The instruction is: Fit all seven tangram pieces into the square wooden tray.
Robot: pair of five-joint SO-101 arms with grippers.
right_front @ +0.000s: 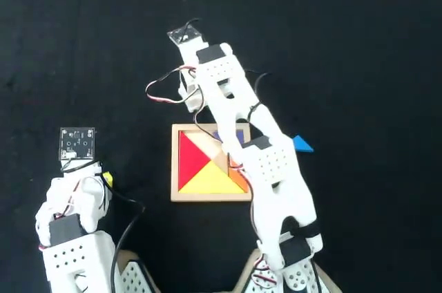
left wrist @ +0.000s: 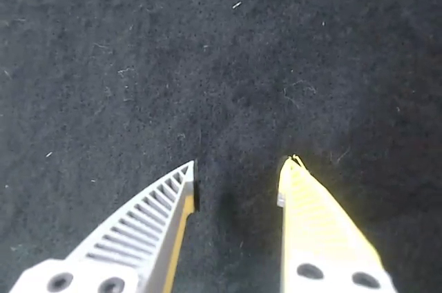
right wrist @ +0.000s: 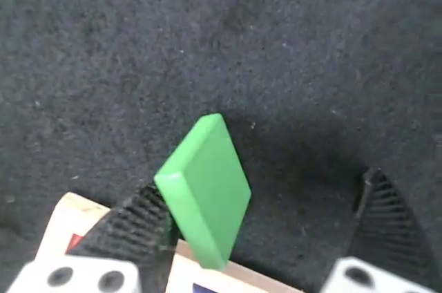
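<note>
The green piece [right wrist: 204,189] was tipped up on edge, leaning on one finger [right wrist: 138,227] of the right gripper [right wrist: 262,182]. Its low end was at the rim of the tray [right wrist: 62,213], as far as we could tell. The other finger stood well apart from it, so the fingers were spread and nothing was pinched.

We figured the step in hand was getting green seated in the tray. The next move probably needs it laid flat and nudged into whatever gap is free, without it flopping onto the cloth [left wrist: 207,44] outside the rim.

That lean against the finger came to us from the right wrist camera. From above, the arm covered that spot, but the high view gave us the layout instead. A red triangle [right_front: 192,158], a yellow triangle [right_front: 210,181] and an orange piece [right_front: 238,179] lay flat inside the tray. A blue triangle [right_front: 302,144] lay loose on the cloth, well away from both sets of fingers.

The left gripper [left wrist: 238,168] was parked off to the side with its fingers parted and bare cloth between them.
</note>
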